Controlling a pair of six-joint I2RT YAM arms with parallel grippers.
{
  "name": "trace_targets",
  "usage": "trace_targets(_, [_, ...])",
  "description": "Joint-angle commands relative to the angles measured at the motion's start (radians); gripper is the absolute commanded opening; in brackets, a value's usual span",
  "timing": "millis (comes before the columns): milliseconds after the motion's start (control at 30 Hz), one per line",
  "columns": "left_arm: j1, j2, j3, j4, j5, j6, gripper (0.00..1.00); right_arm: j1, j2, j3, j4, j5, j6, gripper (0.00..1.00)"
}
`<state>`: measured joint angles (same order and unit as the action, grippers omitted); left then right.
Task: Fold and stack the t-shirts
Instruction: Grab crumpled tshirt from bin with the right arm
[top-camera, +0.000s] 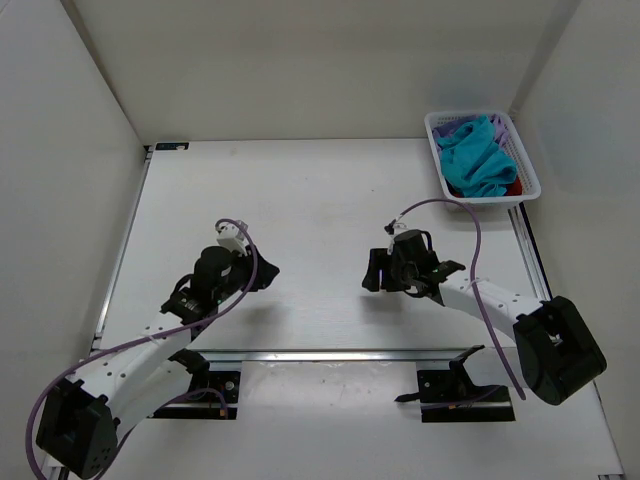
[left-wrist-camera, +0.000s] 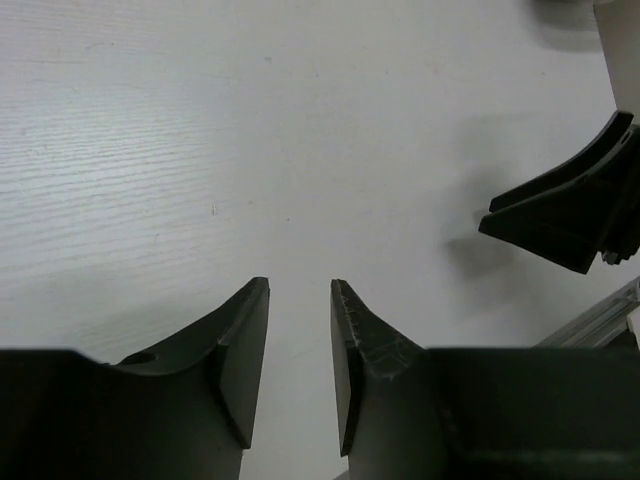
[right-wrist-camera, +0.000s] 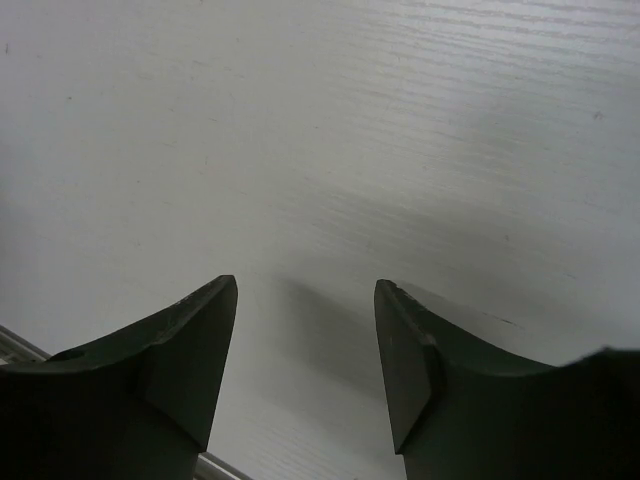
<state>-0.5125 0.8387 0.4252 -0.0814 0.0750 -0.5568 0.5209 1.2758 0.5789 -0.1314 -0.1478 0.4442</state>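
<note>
From above: spotted the t-shirts (top-camera: 478, 160) heaped in the basket (top-camera: 432, 124) at the far right corner, teal on top, a bit of red at the near edge. Found the left claw (top-camera: 262, 271) and right claw (top-camera: 374, 272) low over mid-table, well apart from that basket.

Left wrist: showed jaws parted only narrowly, nothing between them, bare table (left-wrist-camera: 200, 150) beneath (right claw off to one side).

Right wrist: showed jaws parted wider, empty too.

Judged no shirt laid out yet; called next for a right-arm reach to the basket and a pinch on the teal shirt (top-camera: 466, 168).
</note>
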Motion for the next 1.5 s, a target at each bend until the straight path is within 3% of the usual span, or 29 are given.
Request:
trace_targets(0, [0.020,-0.010,-0.014,0.043,0.049,0.012,0.42,-0.004,-0.013,0.045,0.027,0.004,-0.004,0.56])
trace_targets(33, [0.014,-0.032,-0.035,0.072,0.046,0.012,0.44,-0.010,-0.018,0.053,0.015,0.004,-0.009,0.55])
trace_targets(133, [0.015,-0.076,-0.081,0.134,0.049,0.012,0.43,-0.022,-0.003,0.091,0.010,-0.001,0.002,0.31])
trace_targets(200, [0.026,-0.067,-0.095,0.140,0.057,-0.008,0.32,-0.018,0.003,0.119,0.009,0.007,0.005,0.08])
trace_targets(267, [0.022,-0.043,-0.097,0.131,0.040,-0.028,0.20,-0.022,0.023,0.191,-0.011,0.036,0.007,0.00])
trace_targets(367, [0.014,-0.055,-0.127,0.114,-0.047,-0.083,0.08,-0.088,0.051,0.274,-0.008,0.031,0.005,0.00])
trace_targets(433, [0.023,-0.113,-0.147,0.098,-0.090,-0.085,0.10,-0.140,0.072,0.338,-0.036,0.059,-0.010,0.00])
trace_targets(533, [-0.043,-0.124,-0.108,-0.009,-0.262,-0.017,0.07,-0.249,0.121,0.475,-0.115,0.143,-0.053,0.00])
trace_targets(667, [-0.069,-0.060,-0.080,-0.050,-0.303,-0.009,0.10,-0.456,0.201,0.634,-0.165,0.171,-0.071,0.00])
trace_targets(767, [0.009,0.005,-0.072,-0.038,-0.268,-0.028,0.10,-0.573,0.281,0.723,-0.177,0.180,-0.073,0.00])
trace_targets(933, [0.055,-0.019,-0.123,0.028,-0.252,-0.063,0.15,-0.636,0.482,0.958,-0.250,0.194,-0.147,0.32])
trace_targets(1000, [0.036,-0.055,-0.167,0.066,-0.242,-0.066,0.20,-0.671,0.574,1.025,-0.284,0.159,-0.156,0.35])
trace_targets(1200, [0.028,-0.079,-0.192,0.068,-0.190,-0.068,0.17,-0.681,0.658,1.116,-0.290,0.050,-0.167,0.38])
trace_targets(1300, [0.029,-0.061,-0.187,0.104,-0.169,-0.065,0.16,-0.679,0.669,1.115,-0.272,0.047,-0.173,0.37])
trace_targets(1333, [0.038,-0.046,-0.186,0.106,-0.161,-0.058,0.17,-0.686,0.681,1.116,-0.277,0.044,-0.165,0.30])
trace_targets(1400, [0.034,-0.044,-0.189,0.115,-0.156,-0.065,0.16,-0.693,0.677,1.112,-0.263,0.010,-0.151,0.07])
trace_targets(1467, [0.037,-0.052,-0.189,0.115,-0.155,-0.063,0.16,-0.702,0.653,1.083,-0.246,-0.013,-0.133,0.00])
